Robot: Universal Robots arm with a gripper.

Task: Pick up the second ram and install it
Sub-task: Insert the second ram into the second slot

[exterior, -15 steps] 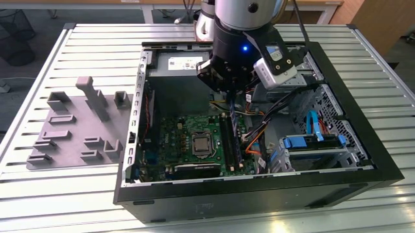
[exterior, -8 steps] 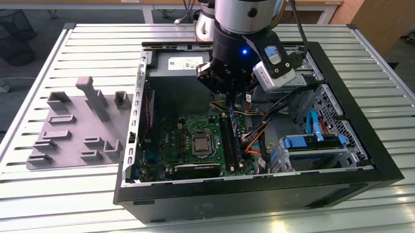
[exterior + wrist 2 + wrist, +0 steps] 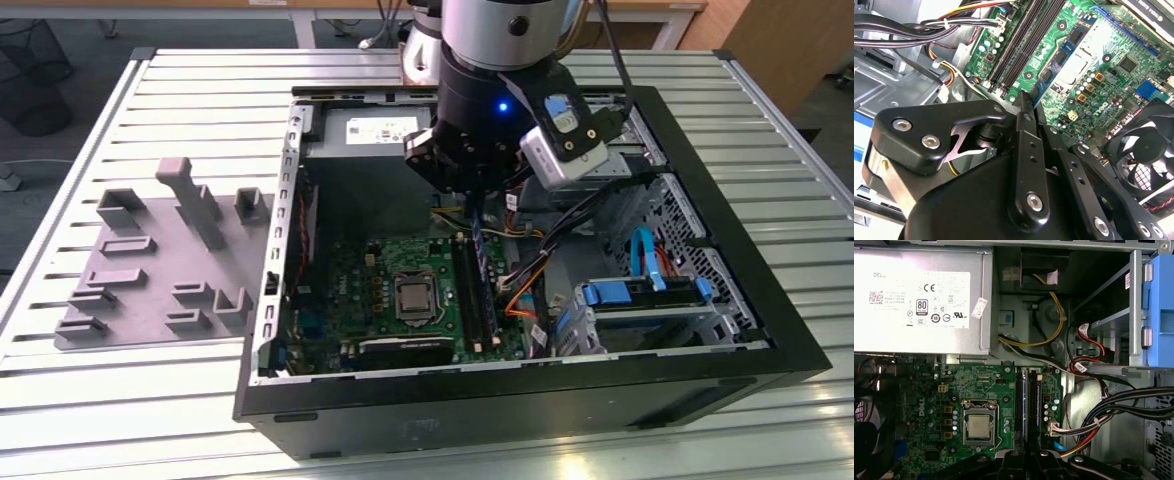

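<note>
Second ram (image 3: pixel 1054 62) looks to be the blue-green stick with dark chips poking out from the pincer (image 3: pixel 1026 97) tips in the second wrist view. The two black fingers (image 3: pixel 1024 145) are clenched together on its near end as far as I can tell, though the actual contact spot is tucked behind the finger. It's hanging over the green motherboard (image 3: pixel 1104 75), just beside the long black memory slots (image 3: pixel 1019 45), and I can't tell whether it's touching a slot.

In the exterior view the arm reaches down into the open PC case (image 3: pixel 787 340), with the pincer (image 3: pixel 470 195) above the motherboard (image 3: pixel 387 270) at roughly 12 o'clock from the slots (image 3: pixel 470 290). CPU (image 3: pixel 416 298) is bare in its socket at 9 o'clock from those slots, just beside them. A blue drive caddy (image 3: pixel 641 295) is over at 3 o'clock, with orange and black cables (image 3: pixel 527 285) between it and the board. The silver power supply (image 3: pixel 374 125) sits at the 12 o'clock end of the case.

Outside the case, at 9 o'clock, a grey plastic fixture (image 3: pixel 147 270) with upright blocks lies on the slatted metal table (image 3: pixel 200 80).

The first wrist view has the pincer (image 3: pixel 1026 455) lined up with the slots (image 3: pixel 1019 405), the CPU (image 3: pixel 977 425) beside them. The second wrist view also catches a black fan (image 3: pixel 1149 150) by the second ram's board side.
</note>
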